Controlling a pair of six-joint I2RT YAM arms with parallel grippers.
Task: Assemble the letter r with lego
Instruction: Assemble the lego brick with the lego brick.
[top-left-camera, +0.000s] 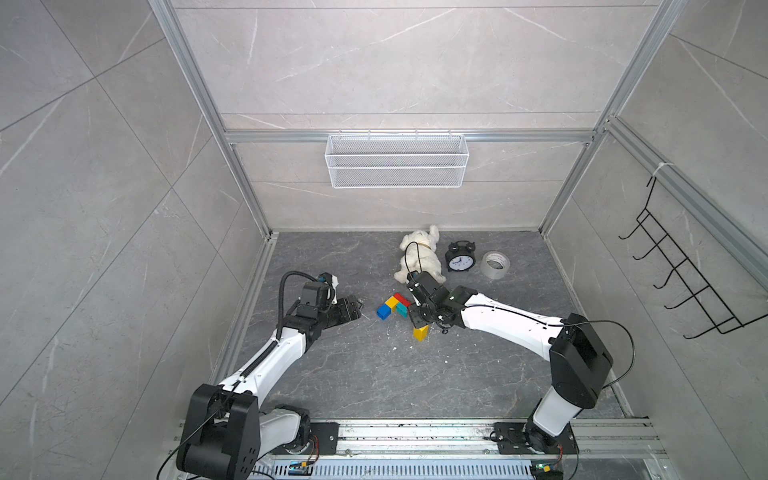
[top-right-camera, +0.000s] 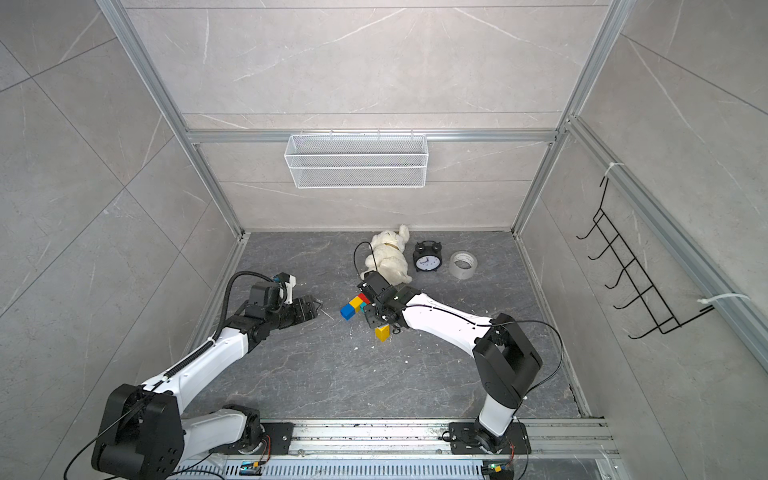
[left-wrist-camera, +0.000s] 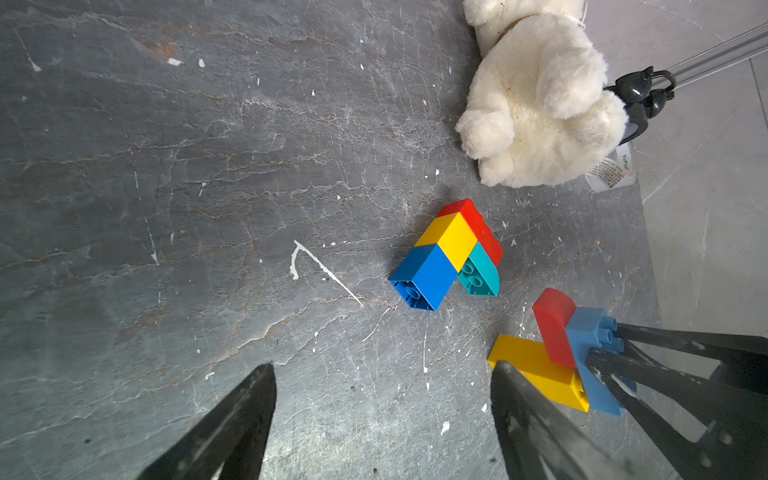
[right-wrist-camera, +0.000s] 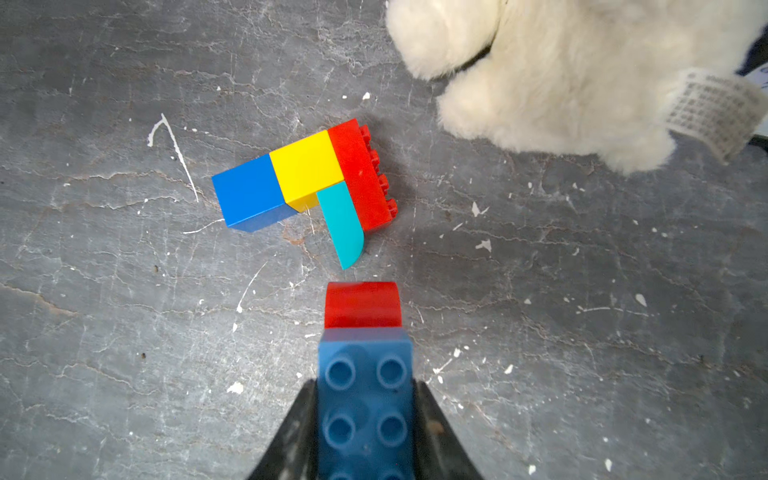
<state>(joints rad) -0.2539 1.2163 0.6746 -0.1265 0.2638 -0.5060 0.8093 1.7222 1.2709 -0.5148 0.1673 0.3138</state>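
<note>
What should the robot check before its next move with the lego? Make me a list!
1. Is the right gripper shut on the held blue brick? ok.
2. Does the red curved brick sit on that brick's front end? ok.
3. Is the left gripper open and empty? ok.
4. Does the built piece lie flat, apart from the plush toy? ok.
5. Is the yellow brick under the held bricks joined to them or loose? cannot tell.

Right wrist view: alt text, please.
The right gripper holds a blue brick tipped with a red curved brick. Ahead on the grey surface lies a blue, yellow, red and teal cluster, near a white plush toy.
</note>
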